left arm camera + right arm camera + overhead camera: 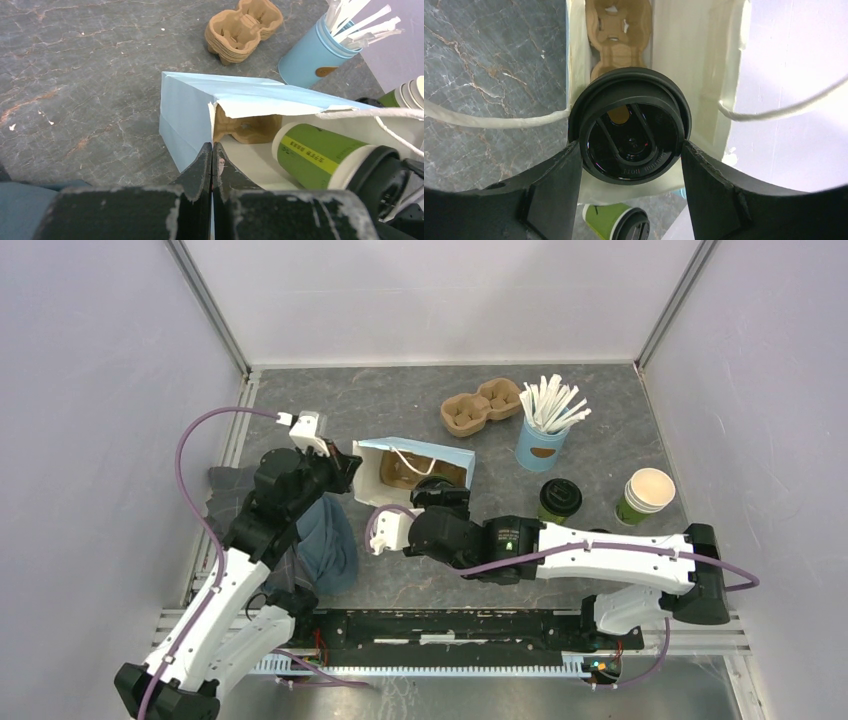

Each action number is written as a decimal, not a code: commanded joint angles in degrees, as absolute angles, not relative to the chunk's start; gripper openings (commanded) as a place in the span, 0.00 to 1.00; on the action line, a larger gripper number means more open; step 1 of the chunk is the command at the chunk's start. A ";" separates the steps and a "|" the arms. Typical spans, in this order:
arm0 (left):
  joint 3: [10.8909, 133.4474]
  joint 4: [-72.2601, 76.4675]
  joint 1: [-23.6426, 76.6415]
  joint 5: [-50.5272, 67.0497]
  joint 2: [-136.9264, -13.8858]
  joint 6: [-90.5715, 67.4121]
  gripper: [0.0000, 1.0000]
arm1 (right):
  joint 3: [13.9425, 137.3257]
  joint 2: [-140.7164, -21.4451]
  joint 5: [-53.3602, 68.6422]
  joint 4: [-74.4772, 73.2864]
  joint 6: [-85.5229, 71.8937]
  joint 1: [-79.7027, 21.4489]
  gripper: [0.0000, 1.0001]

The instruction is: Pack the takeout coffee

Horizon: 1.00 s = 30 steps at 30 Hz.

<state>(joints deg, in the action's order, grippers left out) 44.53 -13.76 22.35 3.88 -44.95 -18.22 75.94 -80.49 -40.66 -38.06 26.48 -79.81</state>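
We see the blue bag standing upright, mouth open. Our right gripper stands wide, clamped around the takeout coffee, which lies in that mouth, seemingly halfway inside. Our left gripper is pressed together, pinching the bag's rim.

White arms, black fingers, purple cables

A robotics lab's test cell, not a café: pale panel walls on aluminium framing box in a dark stone-patterned table, where the left arm and right arm (purple cabling looped along both) are bolted to a rail among coffee-shop props: takeout coffee, a cup of white sticks, pulp carriers.
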 commanded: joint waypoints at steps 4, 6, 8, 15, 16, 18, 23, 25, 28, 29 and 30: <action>42.57 -14.10 22.98 7.50 -41.23 -19.48 0.02 | 64.83 -75.46 -39.07 -19.84 33.78 -79.68 0.51; 41.35 -14.11 23.24 7.65 -39.91 -19.97 0.02 | 64.29 -76.04 -37.49 -18.28 33.76 -78.35 0.51; 40.38 -14.77 23.43 7.41 -38.80 -19.90 0.02 | 65.28 -77.11 -35.09 -18.46 33.41 -77.20 0.50; 39.52 -17.43 24.04 7.42 -36.54 -20.82 0.02 | 71.58 -82.77 -34.60 -21.39 35.72 -75.33 0.50; 39.15 -17.37 24.02 7.50 -36.13 -21.18 0.02 | 72.15 -83.28 -33.93 -21.45 36.05 -74.92 0.50; 38.25 -17.34 24.20 7.92 -35.58 -21.60 0.02 | 73.70 -84.59 -32.05 -22.22 36.40 -74.00 0.50; 36.91 -16.97 25.69 7.29 -36.03 -21.96 0.02 | 77.54 -87.64 -27.27 -24.52 35.22 -70.69 0.50; 36.59 -17.16 25.94 7.08 -36.73 -21.87 0.02 | 76.94 -88.42 -27.03 -24.10 36.23 -69.73 0.50; 36.46 -17.70 26.42 5.85 -37.29 -21.31 0.02 | 76.40 -89.22 -28.01 -24.21 38.16 -68.50 0.50; 36.58 -18.00 26.53 5.42 -37.49 -21.18 0.02 | 76.00 -89.21 -28.08 -24.17 38.52 -67.87 0.50; 36.60 -18.26 26.60 5.11 -37.67 -21.17 0.02 | 75.94 -89.17 -27.71 -24.36 38.51 -67.19 0.50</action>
